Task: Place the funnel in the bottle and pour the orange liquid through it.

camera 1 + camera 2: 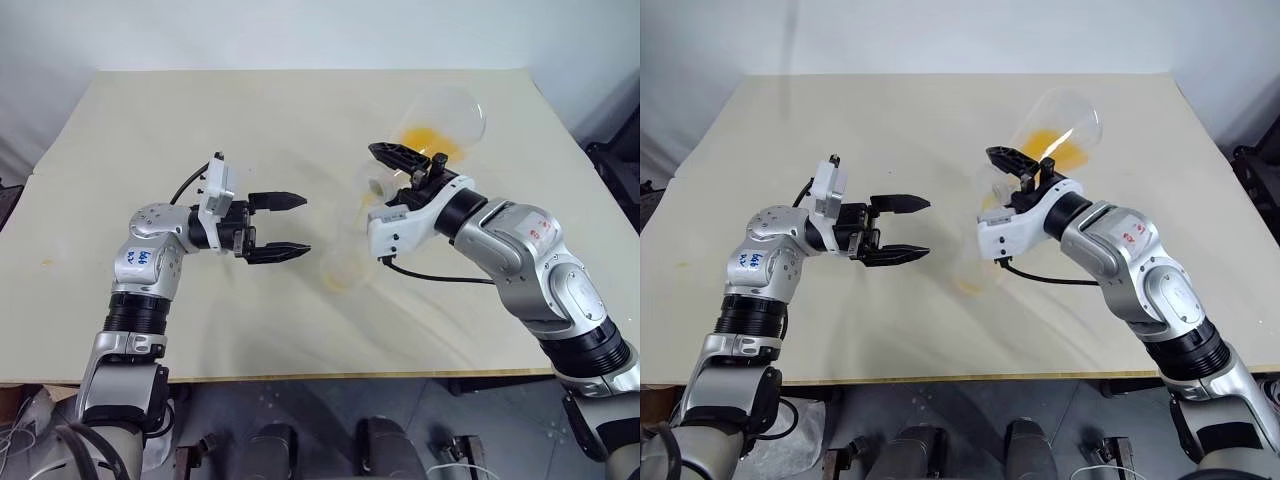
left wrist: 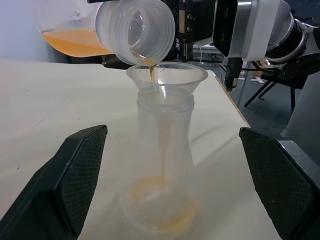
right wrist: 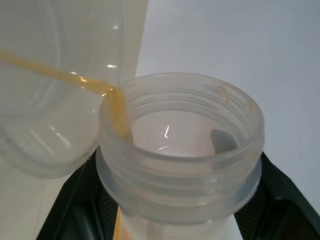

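Black-fingered left tool (image 1: 292, 226) hangs level over the tabletop's (image 1: 150, 130) left-middle, released with its jaws wide, pointing toward the bottle but well apart from it; probably parked as a guard, ready to steady it.

Right of that, near the tabletop's centre, the small squat clear plastic conical bottle (image 2: 162, 165) stands upright. Tiny transparent plastic funnel (image 2: 166, 77) sits in its neck, so the funnel step looks done.

Translucent yellow-orange liquid (image 2: 75, 42) falls as a thin stream from the tilted larger clear plastic conical flask (image 1: 445, 122) into the funnel cone. A shallow orange ring already lies in the bottle's base, and most of the liquid is still in the flask's low side. Pour looks underway, not finished.

Right tool (image 1: 400, 170) is clenched on the flask's threaded neck and holds it tipped, mouth just above the funnel, likely so the stream lands inside the cone.

Surface is a pale cream, matte board, with one faint small stain near its left edge. White wall runs behind the far edge, dark gear stands off the right edge, and grey floor shows below the near edge.
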